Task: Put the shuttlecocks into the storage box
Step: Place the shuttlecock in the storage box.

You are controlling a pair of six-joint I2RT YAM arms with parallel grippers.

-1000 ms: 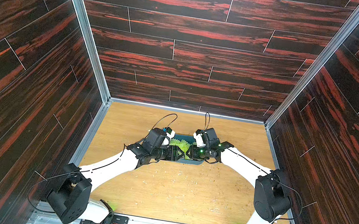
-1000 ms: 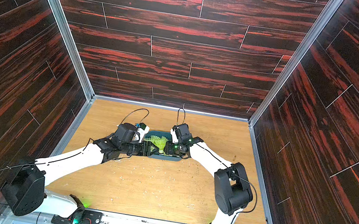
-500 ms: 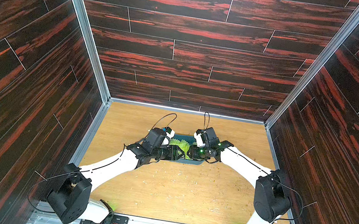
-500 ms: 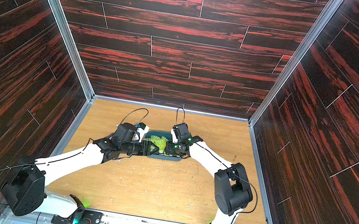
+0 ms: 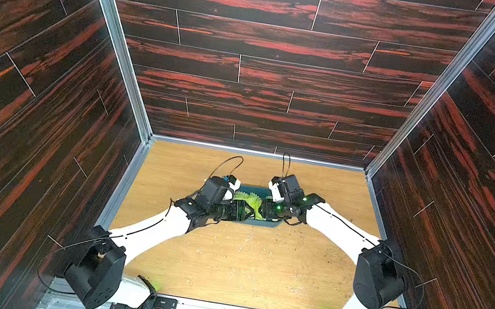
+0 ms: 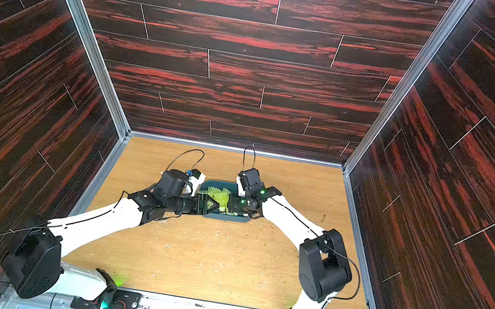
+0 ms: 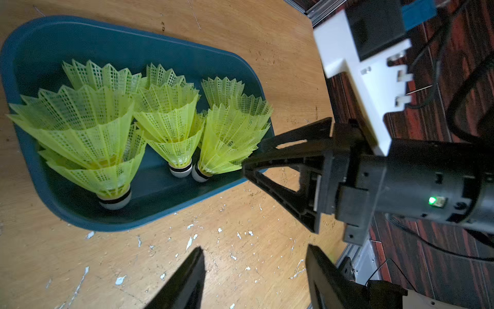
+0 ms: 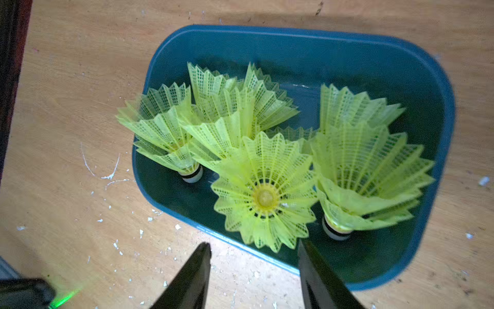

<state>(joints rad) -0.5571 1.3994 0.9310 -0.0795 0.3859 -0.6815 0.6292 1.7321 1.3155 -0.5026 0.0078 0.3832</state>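
Holds nothing in left gripper (image 7: pixel 254 256) or right gripper (image 8: pixel 254 244), both with jaws parted by the storage box's (image 8: pixel 347 48) near rim toward the table's (image 5: pixel 254 265) far edge, the shuttlecocks (image 8: pixel 264 198) standing cork-down in nested stacks inside it

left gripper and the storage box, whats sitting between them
Only bare table flecked with white chips lies between the left gripper and the storage box. The left wrist view shows this stretch.
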